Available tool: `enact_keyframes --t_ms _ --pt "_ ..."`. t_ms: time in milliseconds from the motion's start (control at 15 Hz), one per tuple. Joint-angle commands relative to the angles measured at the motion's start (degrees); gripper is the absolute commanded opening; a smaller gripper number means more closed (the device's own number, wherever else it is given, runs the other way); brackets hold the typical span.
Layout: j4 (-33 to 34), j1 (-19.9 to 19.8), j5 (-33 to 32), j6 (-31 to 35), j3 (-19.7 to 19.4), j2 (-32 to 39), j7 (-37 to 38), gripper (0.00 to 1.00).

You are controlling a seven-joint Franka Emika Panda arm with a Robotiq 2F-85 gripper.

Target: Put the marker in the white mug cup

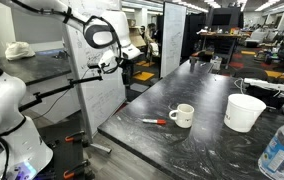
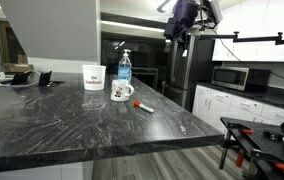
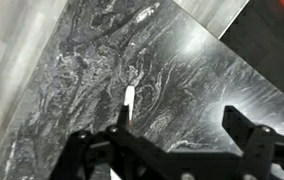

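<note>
Hovering well above the dark marbled stone desk (image 3: 197,70), I hold my hand (image 3: 167,140) with its two fingers spread apart and nothing between them. The thin white marker with the red end (image 3: 128,103) lies flat on the desk, far beneath me and a little ahead of my fingertips. In the wrist view it sits off my centre line, toward one finger rather than midway. Its long axis points almost straight away from me, so it runs crosswise to the line my fingers close along. I judge I need little or no wrist turn, only a sideways shift and a long descent. In an exterior view the marker (image 1: 154,121) rests near the small white ceramic mug with a loop handle (image 1: 182,115), not touching it. The mug is out of my wrist view, beyond the marker's near end.
</note>
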Motion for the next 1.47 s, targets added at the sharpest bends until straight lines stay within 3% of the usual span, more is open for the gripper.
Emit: enact_keyframes --t_ms 0,667,1400 --pt "2.5 -0.2 -1.3 4.4 -1.5 7.0 1.7 1.00" --pt "10.5 0.8 -3.1 5.2 -6.7 24.8 1.5 1.00" --pt "12.1 3.2 -3.6 7.1 -9.2 33.5 2.5 1.00"
